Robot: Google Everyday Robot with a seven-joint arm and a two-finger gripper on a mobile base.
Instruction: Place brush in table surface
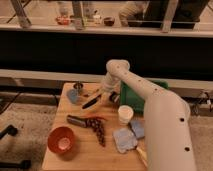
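Table surface (85, 150) beneath end effector (102, 95): bare wood by the brush

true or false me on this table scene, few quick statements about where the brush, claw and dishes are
1. The orange bowl sits at the table's front-left corner. True.
2. The green tray is on the table's left side. False: it is on the right, partly behind the arm.
3. The claw is at the far part of the table, by the upper end of the brush. True.
4. The white cup lies inside the orange bowl. False: it stands upright on the wood, right of centre.
5. The brush is in the green tray. False: it is over the wooden table, left of the tray.
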